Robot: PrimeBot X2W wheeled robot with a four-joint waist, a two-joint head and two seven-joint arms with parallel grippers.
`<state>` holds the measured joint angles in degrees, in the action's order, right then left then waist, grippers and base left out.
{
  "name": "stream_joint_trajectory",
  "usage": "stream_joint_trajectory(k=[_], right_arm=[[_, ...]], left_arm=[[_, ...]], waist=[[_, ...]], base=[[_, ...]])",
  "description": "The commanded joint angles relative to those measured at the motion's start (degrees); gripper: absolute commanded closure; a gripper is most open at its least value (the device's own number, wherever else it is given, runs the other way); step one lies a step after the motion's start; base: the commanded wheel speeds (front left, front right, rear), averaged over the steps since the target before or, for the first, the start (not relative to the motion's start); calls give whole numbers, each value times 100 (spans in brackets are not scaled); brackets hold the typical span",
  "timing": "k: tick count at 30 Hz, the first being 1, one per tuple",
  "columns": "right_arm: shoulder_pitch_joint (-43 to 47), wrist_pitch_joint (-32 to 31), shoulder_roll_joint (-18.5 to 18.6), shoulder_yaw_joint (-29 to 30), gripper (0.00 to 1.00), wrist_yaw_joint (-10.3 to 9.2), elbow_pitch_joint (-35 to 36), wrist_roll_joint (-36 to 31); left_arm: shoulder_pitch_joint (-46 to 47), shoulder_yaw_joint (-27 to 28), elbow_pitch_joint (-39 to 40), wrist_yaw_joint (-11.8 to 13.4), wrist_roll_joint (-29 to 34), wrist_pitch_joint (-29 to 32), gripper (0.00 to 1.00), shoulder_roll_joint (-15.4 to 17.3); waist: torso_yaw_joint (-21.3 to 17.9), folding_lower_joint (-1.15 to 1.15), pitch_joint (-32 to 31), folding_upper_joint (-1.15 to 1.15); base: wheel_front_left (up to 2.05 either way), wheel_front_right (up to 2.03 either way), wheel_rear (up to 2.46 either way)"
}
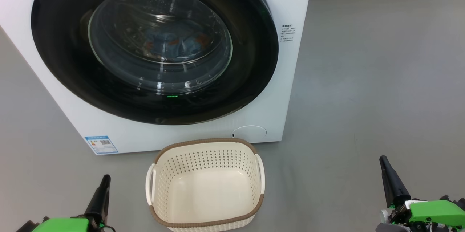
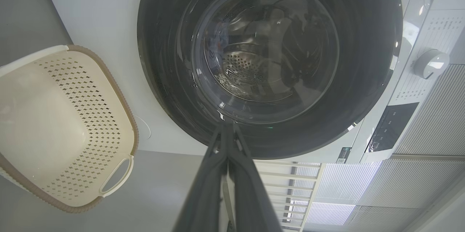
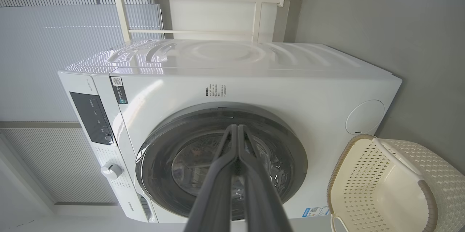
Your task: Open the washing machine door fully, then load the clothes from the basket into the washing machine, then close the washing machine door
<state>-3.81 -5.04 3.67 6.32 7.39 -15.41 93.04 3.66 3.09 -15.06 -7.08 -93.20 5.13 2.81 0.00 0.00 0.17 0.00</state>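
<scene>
The white washing machine (image 1: 276,79) fills the upper left of the head view. Its round glossy black door (image 1: 72,61) lies flat against the front, closed. Behind the glass window, light-blue clothes with orange prints (image 1: 174,43) rest in the drum. The cream perforated basket (image 1: 250,174) with a brown rim stands on the floor before the machine, nothing inside it. My left gripper (image 1: 105,178) is low at the left of the basket, shut and holding nothing. My right gripper (image 1: 383,159) is low at the far right, shut as well, well away from basket and door.
Grey floor (image 1: 363,79) spreads to the right of the machine and around the basket. A blue label (image 1: 101,145) sits at the machine's lower left corner, a round white cover (image 1: 250,131) low on its front. The control panel (image 3: 91,117) and a dial (image 3: 110,170) are on the machine's front.
</scene>
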Motion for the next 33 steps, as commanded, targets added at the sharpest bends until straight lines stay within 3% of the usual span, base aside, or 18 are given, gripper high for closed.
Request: stream_joint_trajectory(k=[1,33], right_arm=[[-228,-43,13,-107,100,10,144,18],[-232,-79,-18,-62,100,10,141,-19]], left_arm=[[244,211,104,-41,-6,30,100,104],[248,257,102,-41,32,67,100,71]], waist=[[0,0,0,0],[0,0,0,0]], base=[[0,0,0],[0,0,0]])
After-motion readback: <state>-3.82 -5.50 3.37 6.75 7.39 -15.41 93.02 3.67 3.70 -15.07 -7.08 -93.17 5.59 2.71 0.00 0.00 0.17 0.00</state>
